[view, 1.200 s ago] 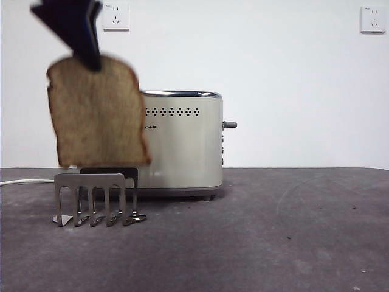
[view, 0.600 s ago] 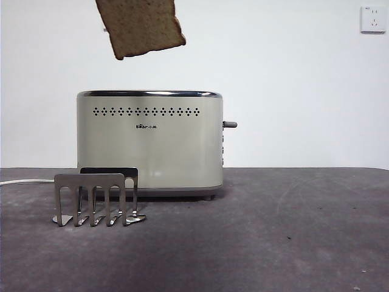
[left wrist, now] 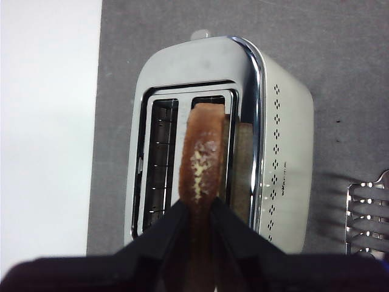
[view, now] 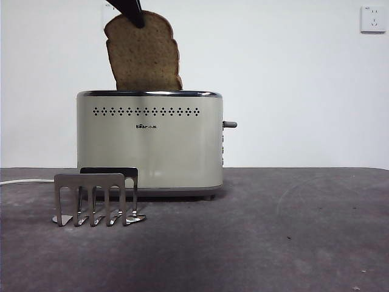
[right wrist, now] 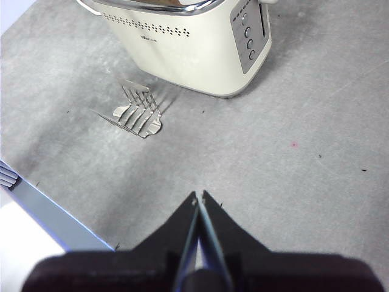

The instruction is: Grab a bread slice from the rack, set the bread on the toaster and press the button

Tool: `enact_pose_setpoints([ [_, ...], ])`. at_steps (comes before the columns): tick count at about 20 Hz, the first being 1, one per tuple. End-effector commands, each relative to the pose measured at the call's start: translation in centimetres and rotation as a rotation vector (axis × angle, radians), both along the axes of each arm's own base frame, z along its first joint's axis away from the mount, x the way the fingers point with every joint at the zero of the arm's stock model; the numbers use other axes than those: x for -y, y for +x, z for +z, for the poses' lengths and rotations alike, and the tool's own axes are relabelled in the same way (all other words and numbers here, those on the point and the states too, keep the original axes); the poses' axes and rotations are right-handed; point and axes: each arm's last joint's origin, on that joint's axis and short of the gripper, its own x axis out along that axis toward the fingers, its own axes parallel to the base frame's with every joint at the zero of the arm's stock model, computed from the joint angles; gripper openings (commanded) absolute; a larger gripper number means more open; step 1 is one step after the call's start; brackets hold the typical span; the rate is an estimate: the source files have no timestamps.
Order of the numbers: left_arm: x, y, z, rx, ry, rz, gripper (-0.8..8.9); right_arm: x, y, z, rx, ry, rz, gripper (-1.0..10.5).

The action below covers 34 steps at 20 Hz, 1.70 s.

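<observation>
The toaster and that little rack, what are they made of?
The toaster looks like cream painted metal or plastic, hard to tell which, with a mirror-shiny chrome rim on top. The rack looks like bare grey metal: thin bent plates with a dull brushed shine.

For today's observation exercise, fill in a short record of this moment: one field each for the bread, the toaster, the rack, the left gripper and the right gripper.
bread: slice of bread upright, lower edge entering the toaster slot nearer the front camera
toaster: toaster standing on the table, its other slot empty
rack: rack holds no bread, stands in front of the toaster
left gripper: left gripper shut on the slice's top crust, above the toaster
right gripper: right gripper shut, holding nothing, above bare table away from the toaster
</observation>
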Motion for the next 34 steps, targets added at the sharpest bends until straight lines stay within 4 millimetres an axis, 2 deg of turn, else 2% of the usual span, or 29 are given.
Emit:
enact_pose_setpoints([
  [1, -0.1, 0.9, -0.8, -0.018, 0.012, 0.005, -0.09, 0.0, 0.0, 0.0, 0.007, -0.004, 0.008, -0.1],
  [10, -0.4, 5.5, -4.9, -0.133, -0.049, 0.066, 0.17, 0.0, 0.0, 0.0, 0.009, -0.005, 0.008, -0.1],
  [11, -0.3, 5.7, -5.1, -0.138, -0.067, 0.084, 0.86, 0.0, 0.1, 0.1, 0.013, -0.008, 0.011, -0.1],
  [12, -0.2, 5.9, -5.2, -0.138, -0.085, 0.099, 1.98, 0.0, 0.2, 0.1, 0.020, -0.008, 0.011, -0.1],
  [14, -0.2, 6.0, -5.1, -0.125, -0.091, 0.098, 2.89, -0.1, 0.7, 0.2, 0.040, -0.006, 0.011, -0.1],
  [17, -0.1, 6.0, -5.0, -0.145, -0.140, 0.158, 2.88, -0.2, 1.9, 0.1, 0.062, -0.002, 0.009, -0.1],
  [20, -0.3, 5.7, -4.3, -0.152, -0.209, 0.239, 2.91, -0.4, 4.0, -0.1, 0.072, 0.025, -0.013, -0.1],
  [22, -0.7, 4.9, -3.1, -0.126, -0.257, 0.277, 2.92, -0.5, 5.6, -0.3, 0.081, 0.057, -0.036, -0.1],
  [25, -1.7, 2.7, 0.0, -0.107, -0.422, 0.372, 2.92, -0.9, 8.7, -0.6, 0.104, 0.156, -0.053, -0.1],
  [28, -3.3, -0.7, 3.1, -0.117, -0.584, 0.458, 2.92, -1.4, 12.2, -1.0, 0.105, 0.337, -0.008, -0.1],
  [30, -4.6, -3.7, 5.2, -0.120, -0.673, 0.494, 2.92, -1.7, 14.8, -1.8, 0.087, 0.435, -0.037, -0.1],
  [33, -6.5, -7.8, 7.3, -0.126, -0.774, 0.526, 2.92, -2.4, 18.4, -3.5, 0.009, 0.504, -0.041, -0.1],
  [34, -6.8, -8.6, 7.6, -0.138, -0.790, 0.522, 2.92, -2.6, 19.2, -3.7, -0.008, 0.508, -0.036, -0.1],
])
